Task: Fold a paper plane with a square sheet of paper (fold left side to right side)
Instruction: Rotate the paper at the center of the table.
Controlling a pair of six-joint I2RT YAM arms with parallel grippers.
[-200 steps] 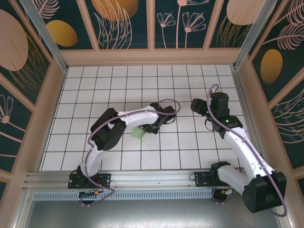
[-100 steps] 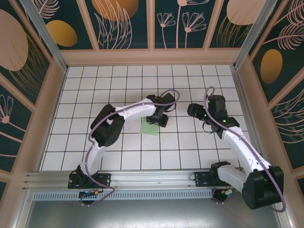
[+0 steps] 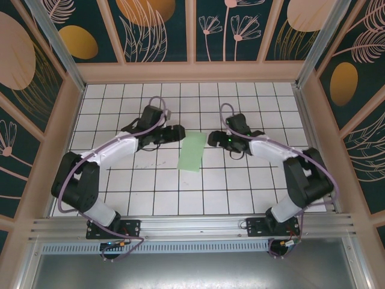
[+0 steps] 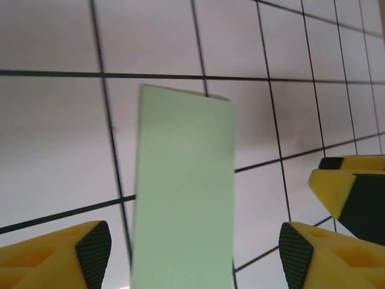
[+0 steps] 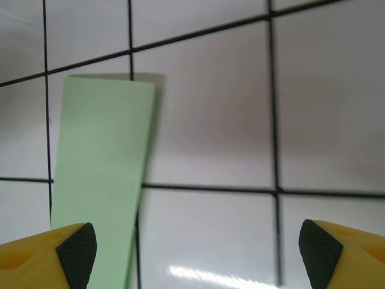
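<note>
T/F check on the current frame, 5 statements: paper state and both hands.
1. The green paper lies flat on the tiled floor, between the two hands. True.
2. The left hand is clamped on the paper. False: its fingers stand wide apart and the paper lies free on the floor.
3. The paper is a pointed dart. False: it is a narrow rectangle with square corners.
4. The right hand is open and holds nothing. True.
5. The paper sits against the back wall. False: it is near the middle of the floor.
</note>
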